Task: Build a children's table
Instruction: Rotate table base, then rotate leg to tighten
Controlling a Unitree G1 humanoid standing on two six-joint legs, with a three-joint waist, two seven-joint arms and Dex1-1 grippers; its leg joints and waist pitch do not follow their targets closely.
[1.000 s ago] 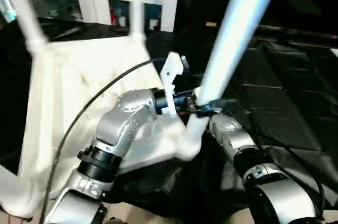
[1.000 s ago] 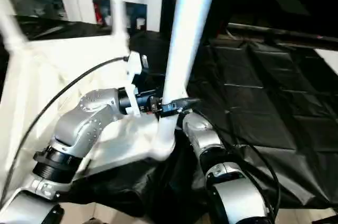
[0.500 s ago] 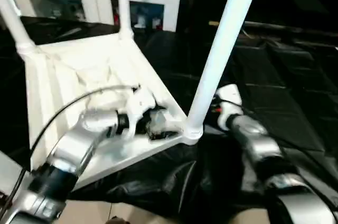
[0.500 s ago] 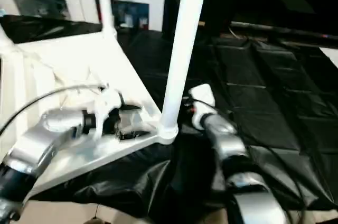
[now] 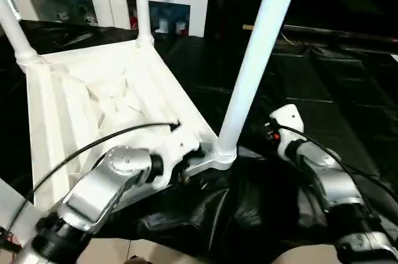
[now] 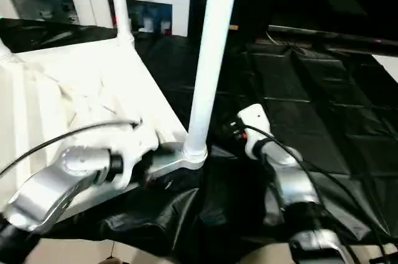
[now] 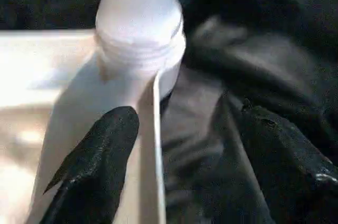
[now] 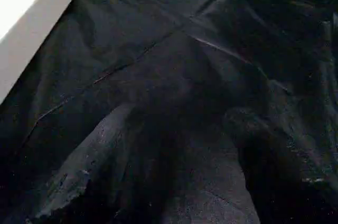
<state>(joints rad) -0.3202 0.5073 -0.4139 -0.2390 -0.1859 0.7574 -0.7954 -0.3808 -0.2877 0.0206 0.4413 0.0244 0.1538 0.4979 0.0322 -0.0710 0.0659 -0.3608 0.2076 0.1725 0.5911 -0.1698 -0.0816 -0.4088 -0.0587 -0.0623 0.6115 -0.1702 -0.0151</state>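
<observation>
The small white plastic children's table [image 5: 93,108] lies upside down on black plastic sheeting [image 5: 323,89], its ribbed underside facing up and long white tubular legs [image 5: 258,58] rising from round corner sockets. The left gripper [image 7: 174,166] sits at the nearest corner, its black fingers [image 7: 95,166] spread apart astride the tabletop's rim just below the socket, not clamped. The right gripper [image 8: 174,171] hangs just beside that corner over the sheeting, spread wide and empty.

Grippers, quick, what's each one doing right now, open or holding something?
Left gripper: open, fingers straddling the tabletop edge by the leg socket.
Right gripper: open, holding nothing, over the black sheet.
</observation>
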